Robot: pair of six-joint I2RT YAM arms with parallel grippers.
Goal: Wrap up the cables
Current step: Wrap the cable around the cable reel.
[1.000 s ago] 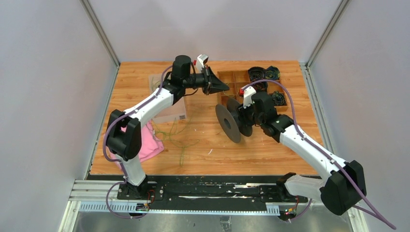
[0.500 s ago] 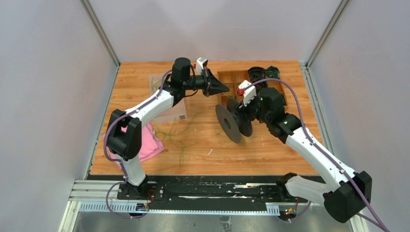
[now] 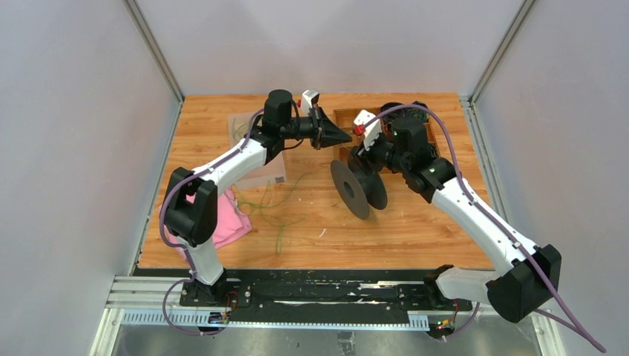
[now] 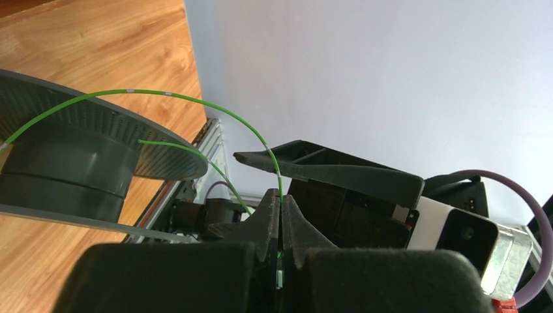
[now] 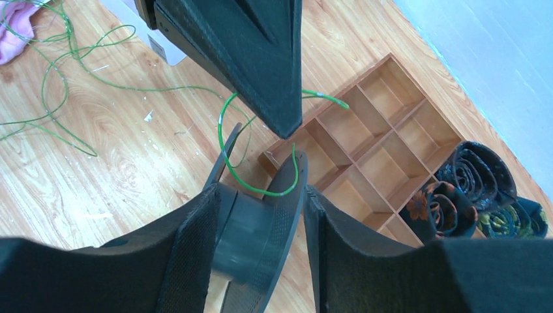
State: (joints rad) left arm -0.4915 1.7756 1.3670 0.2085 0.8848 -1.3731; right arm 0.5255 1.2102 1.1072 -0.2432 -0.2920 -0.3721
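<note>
Wood-grain table [image 3: 334, 230], pale grey walls [image 3: 74, 111]: your left gripper [image 4: 280, 203] pinches the green cable [image 4: 195, 100] tight; your right gripper [image 5: 259, 195] is open above the black spool [image 3: 360, 189].

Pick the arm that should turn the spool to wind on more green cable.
Right. The right gripper has its fingers open and held above the black spool, so it could likely reach down and turn it. The left gripper is shut on the green cable above the spool, so it is occupied.

A wooden divided tray [image 5: 365, 130] sits at the table's [image 3: 415, 222] far right. Rolled dark fabric [image 5: 466, 173], perhaps ties, lies in it, and a pink cloth [image 3: 226, 219] lies left.
</note>
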